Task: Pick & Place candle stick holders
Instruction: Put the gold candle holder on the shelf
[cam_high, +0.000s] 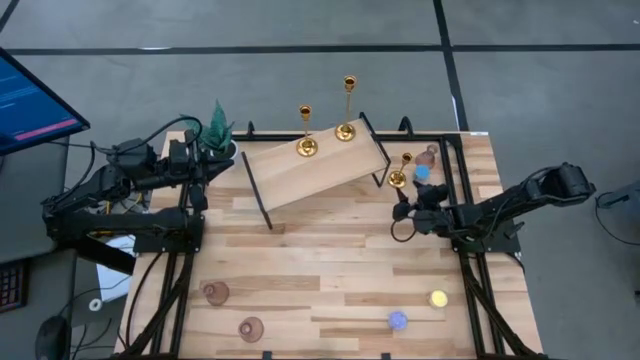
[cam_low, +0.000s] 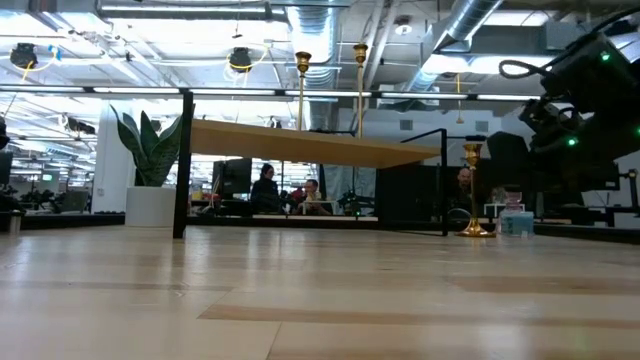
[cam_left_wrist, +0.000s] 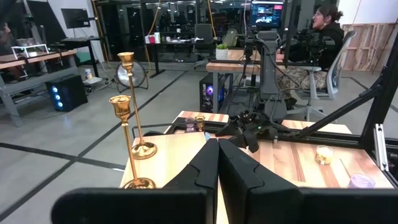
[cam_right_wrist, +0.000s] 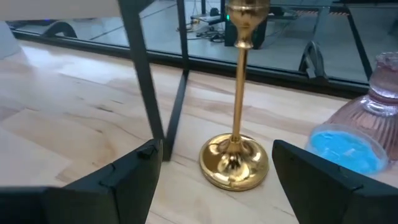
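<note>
Right wrist view settles the geometry: the gold candlestick (cam_right_wrist: 236, 155) stands dead ahead of the right end effector (cam_right_wrist: 214, 171), its thin stem upright and its round, mirror-bright base seated on the pale wood bench (cam_right_wrist: 74, 118), framed between the two spread fingers, which hold nothing. Its long axis is vertical, so I judge a level approach closing on the stem or just above the domed base to be the likely grasp; polished metal may slip. Just beside it sits a ribbed pink holder (cam_right_wrist: 379, 102) with a small blue candle (cam_right_wrist: 345, 149) in front, and on the other side a black shelf leg (cam_right_wrist: 146, 74). From above, this candlestick lies near the bench's far right corner, far nearer the right arm. Two taller gold candlesticks (cam_high: 307, 145) stand on the raised wooden shelf (cam_high: 300, 172). The left end effector (cam_left_wrist: 217, 168) waits clenched, empty, by the potted plant (cam_high: 217, 128).
</note>
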